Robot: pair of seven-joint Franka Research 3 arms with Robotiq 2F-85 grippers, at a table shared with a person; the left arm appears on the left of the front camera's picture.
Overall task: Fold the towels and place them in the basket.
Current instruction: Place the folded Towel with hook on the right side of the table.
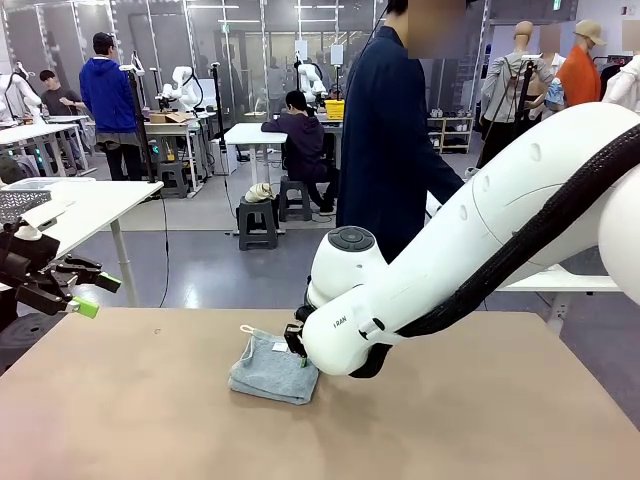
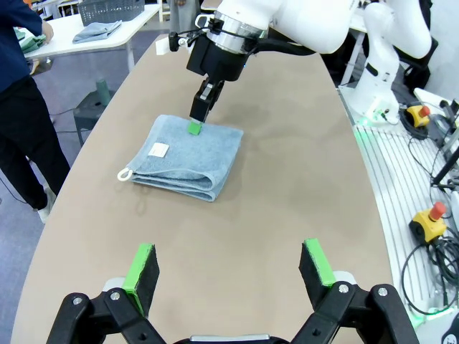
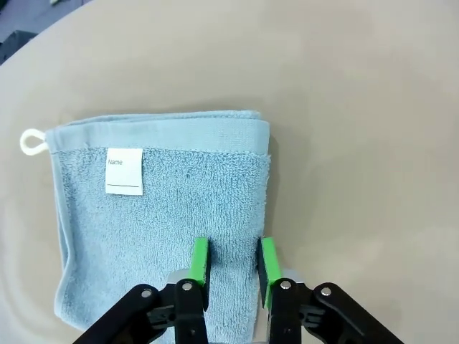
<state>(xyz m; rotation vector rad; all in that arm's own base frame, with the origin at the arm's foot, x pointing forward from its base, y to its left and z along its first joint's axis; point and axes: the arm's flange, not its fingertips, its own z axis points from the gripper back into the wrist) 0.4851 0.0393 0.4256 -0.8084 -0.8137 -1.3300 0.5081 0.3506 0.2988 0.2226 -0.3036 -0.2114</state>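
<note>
A pale blue-grey towel [image 1: 270,372] [image 2: 188,154] [image 3: 165,208] lies folded on the tan table, its white label and loop facing up. My right gripper [image 1: 296,342] [image 2: 197,118] [image 3: 233,261] reaches down onto the towel's edge, green pads close together with a strip of terry between them, not yet pinched. My left gripper [image 1: 62,290] [image 2: 229,269] hangs open and empty at the table's left end, well apart from the towel. A grey lattice-mesh basket [image 1: 20,205] [image 2: 107,11] stands on the white side table; I cannot tell whether it is the task's basket.
A person in a dark coat [image 1: 385,150] stands at the far side of the table. Another blue towel [image 2: 97,30] lies on the white side table [image 1: 95,205] next to the mesh basket. Bare tan tabletop [image 1: 480,420] surrounds the folded towel.
</note>
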